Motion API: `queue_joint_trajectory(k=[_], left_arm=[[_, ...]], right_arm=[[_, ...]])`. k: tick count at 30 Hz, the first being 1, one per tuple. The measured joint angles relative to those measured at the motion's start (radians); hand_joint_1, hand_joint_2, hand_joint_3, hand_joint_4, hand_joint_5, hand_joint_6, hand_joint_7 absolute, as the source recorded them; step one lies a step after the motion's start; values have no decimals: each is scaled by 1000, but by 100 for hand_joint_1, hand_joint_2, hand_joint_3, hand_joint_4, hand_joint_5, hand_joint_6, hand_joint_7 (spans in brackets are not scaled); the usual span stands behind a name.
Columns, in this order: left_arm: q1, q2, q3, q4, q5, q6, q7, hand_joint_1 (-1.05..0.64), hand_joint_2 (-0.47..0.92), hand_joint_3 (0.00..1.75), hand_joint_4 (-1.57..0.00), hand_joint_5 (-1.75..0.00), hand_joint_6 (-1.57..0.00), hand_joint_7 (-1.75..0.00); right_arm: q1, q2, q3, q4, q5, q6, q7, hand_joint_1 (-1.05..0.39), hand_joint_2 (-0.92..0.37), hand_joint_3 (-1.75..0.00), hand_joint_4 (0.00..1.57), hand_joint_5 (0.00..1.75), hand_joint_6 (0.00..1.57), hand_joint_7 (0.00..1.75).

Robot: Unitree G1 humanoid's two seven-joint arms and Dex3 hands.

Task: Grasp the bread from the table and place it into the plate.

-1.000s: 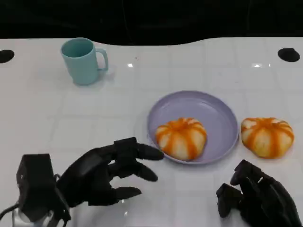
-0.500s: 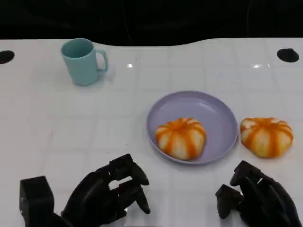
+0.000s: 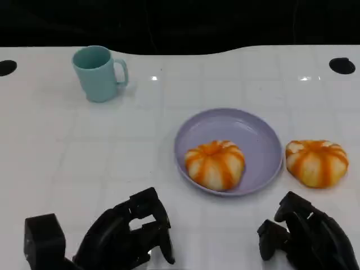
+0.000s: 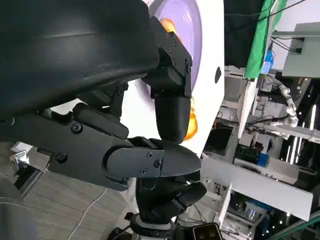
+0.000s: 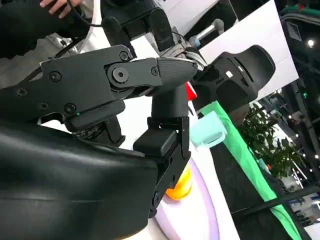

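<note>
One orange-striped bun [image 3: 215, 164] already lies in the lavender plate [image 3: 256, 132], toward the rim nearest the robot, a little right of centre in the head view. A second striped bun [image 3: 316, 162] sits on the white table [image 3: 67, 157] just off the plate's right edge, close enough that the two may be touching — I cannot tell.

The main risk, as I judge it, lies in that closeness. A hand coming down on the outer bun has the plate rim tight against one side, so fingers may catch the rim and skid or tip the plate, or nudge the bun away across the smooth table. The bun looks soft and domed; a hard squeeze could crush it, a light one could let it slip. Dropped near the plated bun, it might roll against it or sit half on the rim.

The left hand [image 3: 132, 236] hangs at the lower left of the head view, fingers curled inward around nothing. The right hand [image 3: 306, 236] sits at the lower right, below the outer bun and apart from it, fingers likewise folded with nothing in them. A teal mug [image 3: 98, 73] stands at the upper left, well apart from everything.
</note>
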Motion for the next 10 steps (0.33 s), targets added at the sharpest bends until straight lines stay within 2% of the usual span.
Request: queue_joint_trajectory(k=[10], left_arm=[[-10, 0, 10, 11, -2, 0, 0, -69, 92, 33, -72, -175, -53, -168]], right_arm=[[-18, 0, 0, 30, -2, -21, 0, -55, -92, -25, 78, 170, 68, 143]])
